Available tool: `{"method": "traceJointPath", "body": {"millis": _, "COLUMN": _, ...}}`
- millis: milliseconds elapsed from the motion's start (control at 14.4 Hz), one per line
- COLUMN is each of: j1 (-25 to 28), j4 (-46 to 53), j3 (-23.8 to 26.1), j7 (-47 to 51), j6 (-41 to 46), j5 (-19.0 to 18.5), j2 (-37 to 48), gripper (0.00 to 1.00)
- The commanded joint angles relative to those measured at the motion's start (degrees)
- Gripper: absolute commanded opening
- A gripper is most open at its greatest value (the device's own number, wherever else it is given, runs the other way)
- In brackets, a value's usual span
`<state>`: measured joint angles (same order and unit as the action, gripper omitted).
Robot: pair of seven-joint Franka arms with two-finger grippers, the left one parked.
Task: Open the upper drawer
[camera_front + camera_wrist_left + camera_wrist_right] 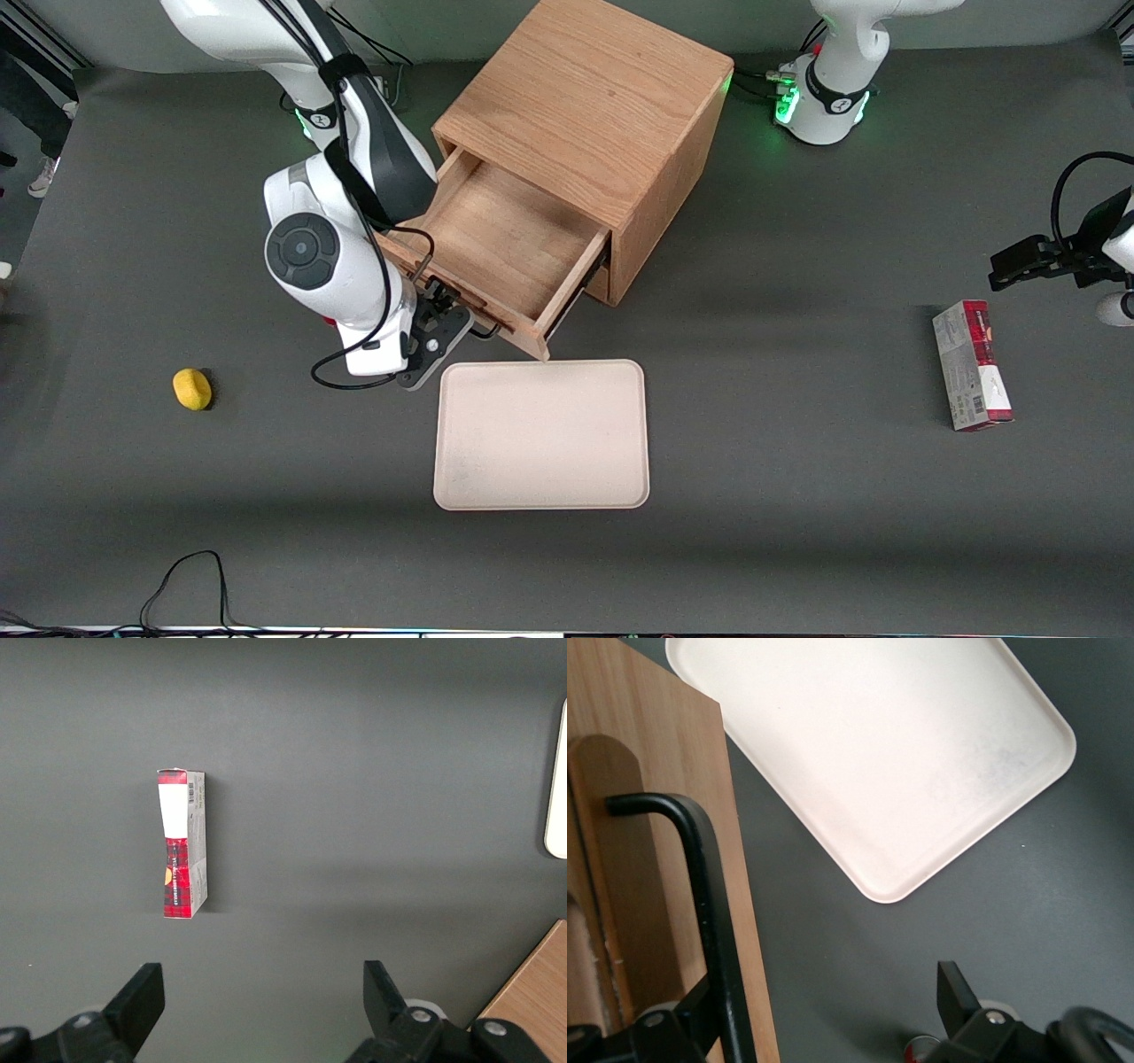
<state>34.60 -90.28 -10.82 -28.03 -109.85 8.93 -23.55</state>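
The wooden cabinet (585,97) stands at the back middle of the table. Its upper drawer (505,239) is pulled far out, and its bare inside shows. The drawer's front panel (664,859) carries the thin black bar handle (713,904), which also shows in the front view (485,330). My gripper (443,323) is at the drawer's front, by the handle. In the right wrist view the gripper (828,1010) is open: one finger (700,1010) lies against the handle bar and the other finger (952,992) hangs over the dark table. The bottom drawer is hidden under the upper one.
A cream tray (540,434) lies just in front of the open drawer, near its front corner; it also shows in the right wrist view (877,753). A yellow object (192,388) lies toward the working arm's end. A red and grey box (971,363) lies toward the parked arm's end.
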Motion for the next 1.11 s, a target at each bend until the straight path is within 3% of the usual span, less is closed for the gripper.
{"method": "traceJointPath", "body": {"millis": 0, "j1": -1.4, "j4": 4.4, "j3": -0.1, "j7": -2.7, "j6": 2.0, "j5": -0.9, "j2": -2.7, "gripper": 1.0}}
{"method": "traceJointPath", "body": {"millis": 696, "j1": -2.9, "j4": 6.3, "j3": -0.1, "j7": -2.3, "j6": 2.4, "j5": -0.8, "j2": -3.2, "gripper": 1.0}}
{"method": "traceJointPath", "body": {"millis": 1044, "j1": -3.5, "j4": 16.3, "j3": -3.9, "j7": -1.9, "j6": 11.0, "j5": -0.8, "j2": -1.5, "gripper": 1.0}}
